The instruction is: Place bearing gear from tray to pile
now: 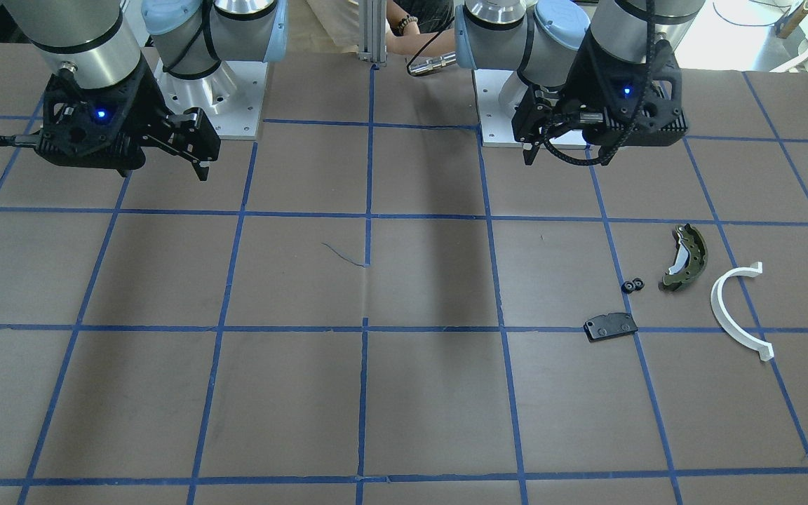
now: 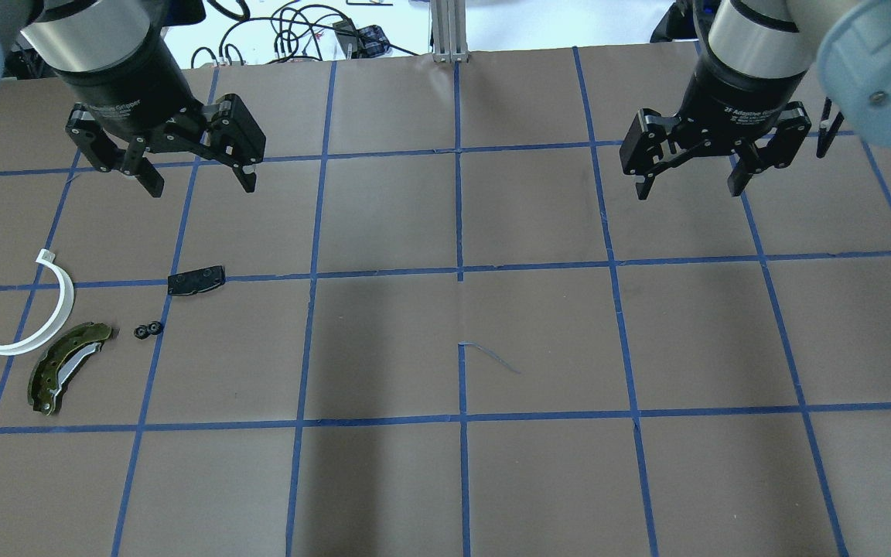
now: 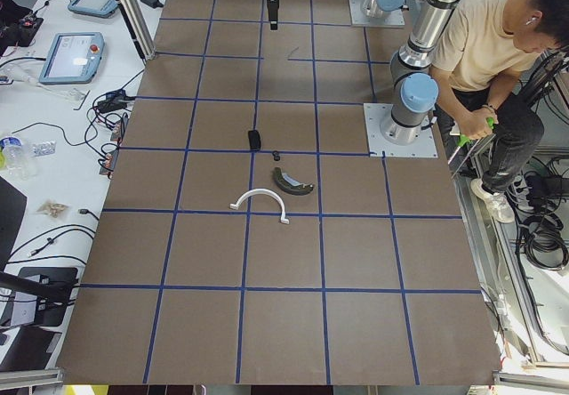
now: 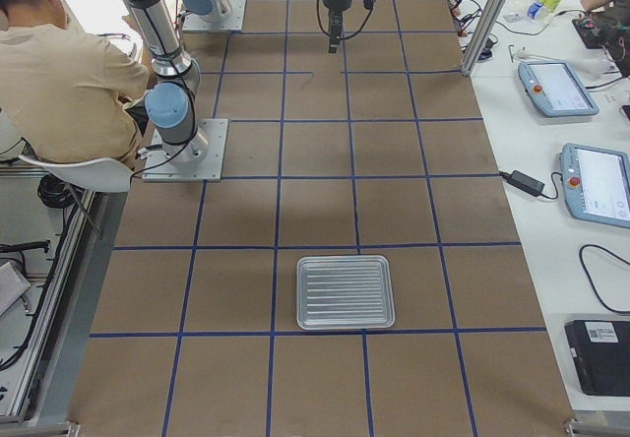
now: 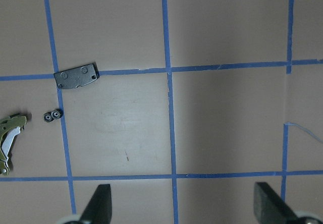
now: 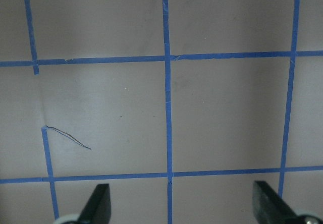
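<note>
The bearing gear (image 2: 148,330), a small black twin-wheel part, lies on the table in the pile, between the flat black pad (image 2: 196,280) and the olive-green brake shoe (image 2: 66,367). The white half-ring (image 2: 66,305) curves just left of them. In the left wrist view the gear (image 5: 52,115) rests below the pad (image 5: 76,75). The ribbed silver tray (image 4: 346,291) sits at the robot's right end with nothing in it. My left gripper (image 2: 204,188) hangs open above the table, beyond the pile. My right gripper (image 2: 687,192) hangs open over bare table.
A person (image 3: 489,48) sits behind the arm bases (image 3: 400,128). Side benches carry tablets (image 4: 596,181) and cables. Blue tape lines grid the brown table, and a thin dark thread (image 2: 492,356) lies near its middle.
</note>
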Tool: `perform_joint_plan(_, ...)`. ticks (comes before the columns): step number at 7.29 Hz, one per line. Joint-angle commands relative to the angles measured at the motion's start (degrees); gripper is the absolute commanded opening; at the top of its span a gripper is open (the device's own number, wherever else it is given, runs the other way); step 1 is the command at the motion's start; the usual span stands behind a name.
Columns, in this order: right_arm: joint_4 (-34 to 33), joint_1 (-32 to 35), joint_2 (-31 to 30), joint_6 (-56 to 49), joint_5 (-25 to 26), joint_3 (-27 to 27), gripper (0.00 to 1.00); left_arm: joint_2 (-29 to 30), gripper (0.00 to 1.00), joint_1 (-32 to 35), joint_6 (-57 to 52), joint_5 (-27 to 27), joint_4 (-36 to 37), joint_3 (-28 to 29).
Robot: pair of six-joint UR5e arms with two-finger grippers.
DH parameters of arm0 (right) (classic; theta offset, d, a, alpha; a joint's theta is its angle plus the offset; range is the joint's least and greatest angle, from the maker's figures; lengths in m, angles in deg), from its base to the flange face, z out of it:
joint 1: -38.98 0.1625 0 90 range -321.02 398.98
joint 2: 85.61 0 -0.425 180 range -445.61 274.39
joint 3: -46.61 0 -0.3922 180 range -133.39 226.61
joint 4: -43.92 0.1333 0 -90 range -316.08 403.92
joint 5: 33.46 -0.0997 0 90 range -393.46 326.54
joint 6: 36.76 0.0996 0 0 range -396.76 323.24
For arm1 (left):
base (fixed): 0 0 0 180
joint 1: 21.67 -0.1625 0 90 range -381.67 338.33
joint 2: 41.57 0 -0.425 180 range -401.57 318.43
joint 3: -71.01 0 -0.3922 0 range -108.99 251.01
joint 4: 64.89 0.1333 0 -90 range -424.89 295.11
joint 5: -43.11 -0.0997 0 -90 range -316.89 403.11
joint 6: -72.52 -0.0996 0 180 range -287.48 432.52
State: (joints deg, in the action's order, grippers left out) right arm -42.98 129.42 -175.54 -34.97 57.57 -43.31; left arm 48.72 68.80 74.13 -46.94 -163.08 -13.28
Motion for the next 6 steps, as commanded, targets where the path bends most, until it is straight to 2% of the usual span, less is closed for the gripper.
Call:
perform_joint_plan(1,0.06,0.0,-0.07,0.06,0.03,0.0,1.0,0.06,1.0,-0.56,-1.08,0.93,-0.15,-0.26)
perform_joint_plan(6,-0.11,0.0,-0.07,0.06,0.03,0.0,1.0,0.15,1.0,-0.56,-3.46,0.23,0.37,-0.17)
